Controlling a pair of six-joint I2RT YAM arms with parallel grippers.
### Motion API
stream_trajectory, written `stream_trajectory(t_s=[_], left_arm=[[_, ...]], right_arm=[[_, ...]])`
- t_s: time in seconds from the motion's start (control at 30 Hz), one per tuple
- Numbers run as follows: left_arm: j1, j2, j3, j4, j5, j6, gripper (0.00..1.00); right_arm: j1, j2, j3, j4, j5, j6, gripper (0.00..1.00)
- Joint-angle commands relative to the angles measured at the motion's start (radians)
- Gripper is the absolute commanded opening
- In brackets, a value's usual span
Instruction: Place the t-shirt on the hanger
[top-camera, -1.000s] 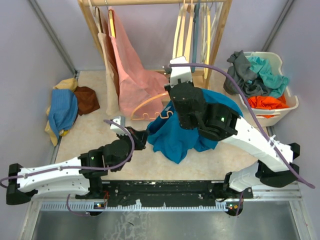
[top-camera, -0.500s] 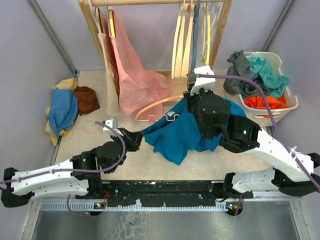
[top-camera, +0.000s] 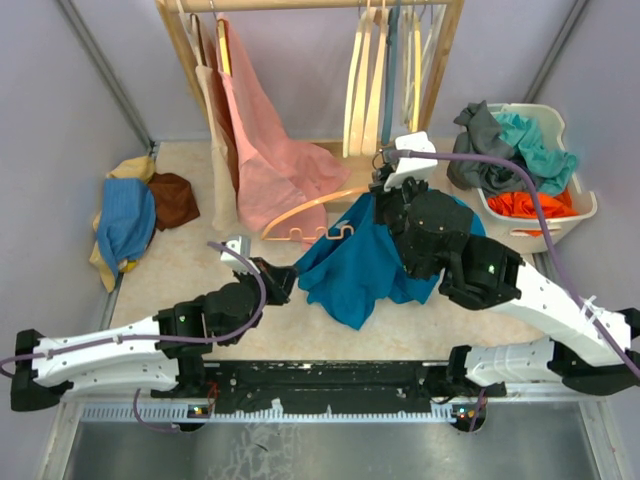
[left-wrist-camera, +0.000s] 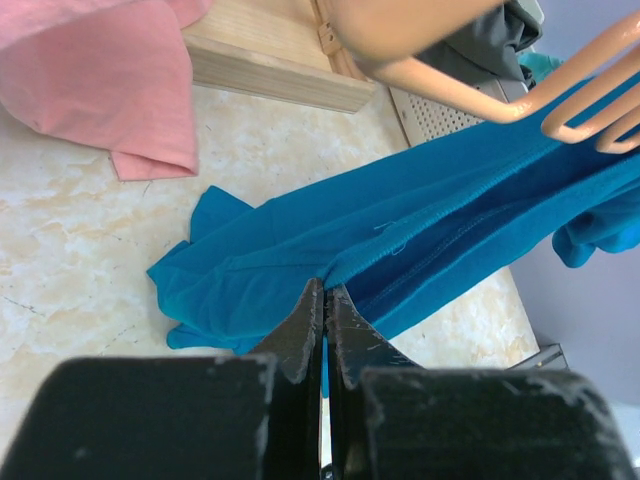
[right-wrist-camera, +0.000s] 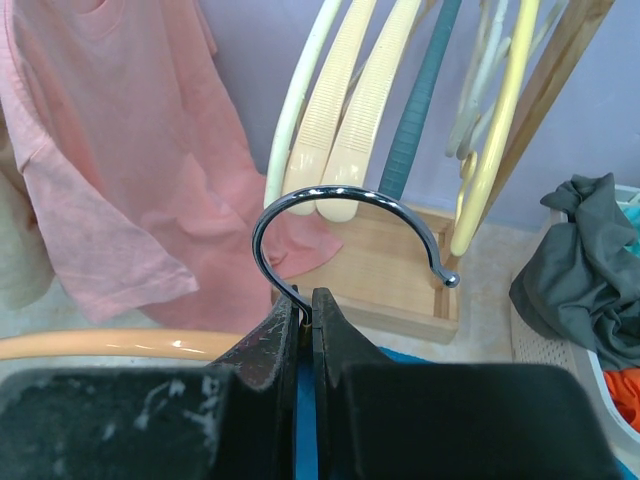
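Observation:
The teal-blue t-shirt (top-camera: 350, 270) hangs bunched below the light orange plastic hanger (top-camera: 310, 208), and its cloth covers the hanger's right side. The hanger's left arm and wavy bar stick out bare. My right gripper (top-camera: 388, 185) is shut on the stem of the hanger's metal hook (right-wrist-camera: 350, 200), just above the plastic arm (right-wrist-camera: 120, 345). My left gripper (top-camera: 288, 272) is shut on the t-shirt's hem (left-wrist-camera: 420, 240) and holds it taut toward the left, below the hanger (left-wrist-camera: 520, 95). In the wrist views, the left gripper (left-wrist-camera: 325, 290) pinches cloth and the right gripper (right-wrist-camera: 305, 300) pinches the hook.
Behind stands a wooden rack with a pink shirt (top-camera: 270, 150) and several cream hangers (top-camera: 370, 70). To the right is a white basket (top-camera: 578, 215) of clothes. A pile of blue, brown and yellow cloths (top-camera: 130, 215) lies at the left wall.
My right arm has carried the hanger to the right. The left gripper shifted a little left, then back right, still holding the hem.

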Motion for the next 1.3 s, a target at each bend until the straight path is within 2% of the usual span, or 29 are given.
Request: stream_trajectory(t_s=[0.0,0.27,0.83,1.27], left_arm=[[0.003,0.010,-0.006,0.053,0.021,0.022,0.00],[0.005,-0.045,-0.037,0.023,-0.012,0.013,0.00],[0.013,-0.140,0.011,-0.080,-0.036,0.047,0.00],[0.015,-0.203,0.083,-0.172,-0.046,0.077,0.00]], right_arm=[[0.008,-0.004,0.050,0.105,0.002,-0.007,0.00],[0.008,-0.085,-0.027,0.128,-0.021,-0.004,0.00],[0.014,-0.137,-0.111,0.143,-0.065,-0.036,0.00],[0.048,-0.104,-0.140,0.181,0.038,-0.155,0.00]])
